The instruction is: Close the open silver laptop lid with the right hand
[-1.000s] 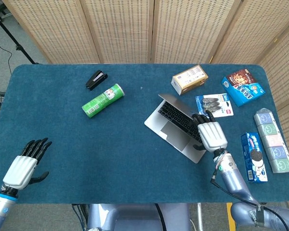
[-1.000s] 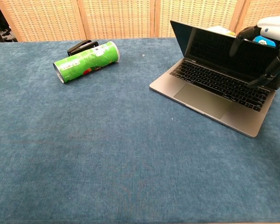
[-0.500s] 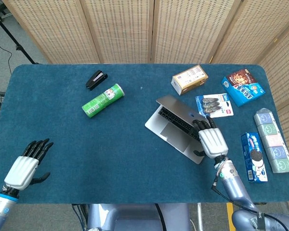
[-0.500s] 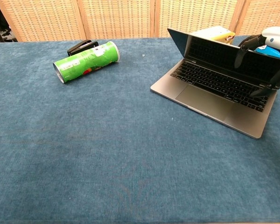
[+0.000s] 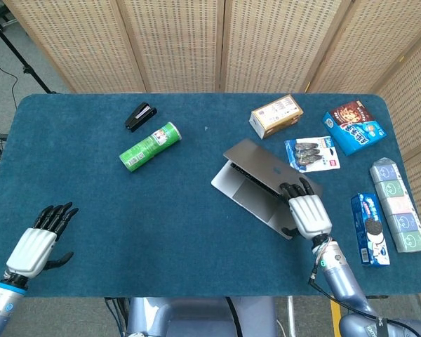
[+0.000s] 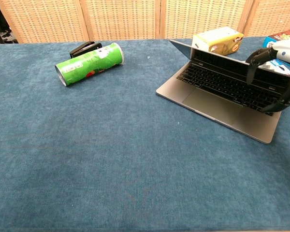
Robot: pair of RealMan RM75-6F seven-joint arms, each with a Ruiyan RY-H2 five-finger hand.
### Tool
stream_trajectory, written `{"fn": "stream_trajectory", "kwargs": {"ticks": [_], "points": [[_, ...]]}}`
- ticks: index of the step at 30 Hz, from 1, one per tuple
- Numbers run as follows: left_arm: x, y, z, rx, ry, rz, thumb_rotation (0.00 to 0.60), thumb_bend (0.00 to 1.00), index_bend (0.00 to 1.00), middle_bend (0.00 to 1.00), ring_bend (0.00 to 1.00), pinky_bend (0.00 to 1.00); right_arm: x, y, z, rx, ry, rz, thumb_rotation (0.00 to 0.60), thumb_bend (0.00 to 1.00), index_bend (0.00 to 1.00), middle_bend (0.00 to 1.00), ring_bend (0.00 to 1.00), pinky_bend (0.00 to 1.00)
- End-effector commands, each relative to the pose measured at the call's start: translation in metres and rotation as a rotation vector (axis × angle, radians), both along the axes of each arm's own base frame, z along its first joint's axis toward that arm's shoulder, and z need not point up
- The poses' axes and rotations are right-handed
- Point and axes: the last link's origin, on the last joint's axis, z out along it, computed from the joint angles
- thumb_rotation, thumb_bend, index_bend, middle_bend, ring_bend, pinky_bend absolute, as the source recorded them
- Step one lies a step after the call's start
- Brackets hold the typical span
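The silver laptop (image 5: 261,167) lies right of the table's middle, its lid tilted low over the keyboard (image 6: 221,83) and still partly raised. My right hand (image 5: 308,213) is at the lid's right end. Its dark fingers (image 6: 253,60) curl over the lid's top edge and press on its back, and the thumb hangs on the screen side. In the chest view the right hand (image 6: 284,50) shows at the right edge. My left hand (image 5: 35,246) hovers near the front left corner with fingers spread and nothing in it.
A green can (image 5: 149,146) lies on its side with a black stapler (image 5: 139,116) behind it. A yellow box (image 5: 276,115) stands just behind the laptop. Snack packs (image 5: 312,153), a blue box (image 5: 354,126), a cookie pack (image 5: 370,228) and cartons (image 5: 398,205) fill the right side.
The lid has swung down from steeply open to a low angle over the keyboard. My right hand came down and toward me with it. The left hand stayed put.
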Motion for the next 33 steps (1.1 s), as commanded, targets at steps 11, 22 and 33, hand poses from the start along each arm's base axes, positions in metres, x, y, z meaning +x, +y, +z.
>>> {"fn": "stream_trajectory", "kwargs": {"ticks": [11, 22, 33], "points": [[0.0, -0.001, 0.0, -0.009, -0.001, 0.0, 0.6, 0.23, 0.0, 0.0, 0.0, 0.0, -0.008, 0.022, -0.011, 0.039, -0.004, -0.007, 0.6, 0.13, 0.13, 0.17, 0.19, 0.02], [-0.001, -0.001, 0.0, -0.013, 0.004, 0.008, 0.6, 0.23, 0.0, 0.0, 0.0, 0.0, -0.015, 0.031, -0.025, 0.084, -0.01, -0.025, 0.6, 0.13, 0.13, 0.17, 0.19, 0.02], [-0.001, -0.001, 0.001, -0.016, 0.009, 0.016, 0.6, 0.23, 0.0, 0.0, 0.0, 0.0, -0.023, 0.035, -0.037, 0.124, -0.012, -0.043, 0.6, 0.13, 0.12, 0.16, 0.18, 0.02]]}}
